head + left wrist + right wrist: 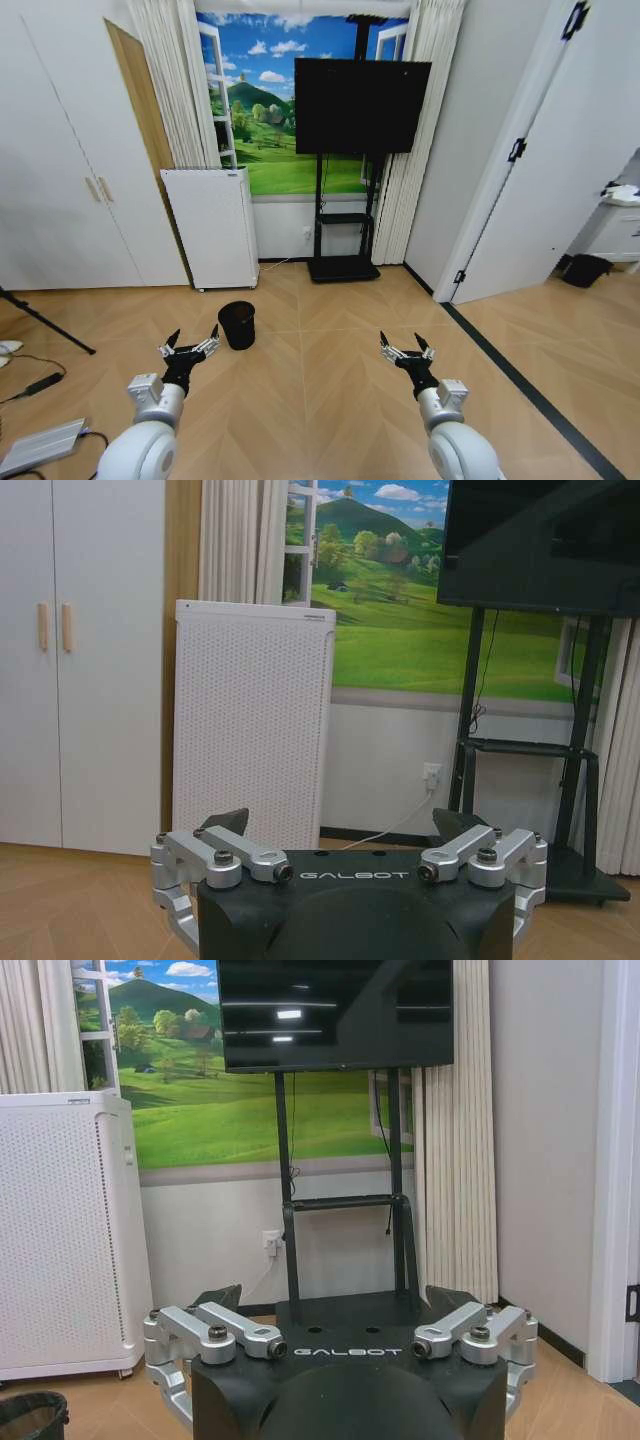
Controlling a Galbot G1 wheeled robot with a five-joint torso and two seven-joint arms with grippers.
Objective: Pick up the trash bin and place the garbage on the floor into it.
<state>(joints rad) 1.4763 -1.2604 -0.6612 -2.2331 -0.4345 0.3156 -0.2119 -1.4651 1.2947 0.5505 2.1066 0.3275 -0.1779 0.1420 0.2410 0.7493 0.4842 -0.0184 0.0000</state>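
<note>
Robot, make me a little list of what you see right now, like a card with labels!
bin: black mesh bin upright on the floor, in front of the white appliance
left gripper: open, held above the floor just left of the bin, not touching it
right gripper: open, empty, held above bare floor
TV: black screen on a stand by the wall
garbage: none seen

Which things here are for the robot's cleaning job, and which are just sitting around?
For the job:
- black bin, standing on the floor
- left claw and right claw, both open and empty, held above the floor

Just sitting around:
- TV on its stand
- white appliance
- cupboard
- cables
</note>
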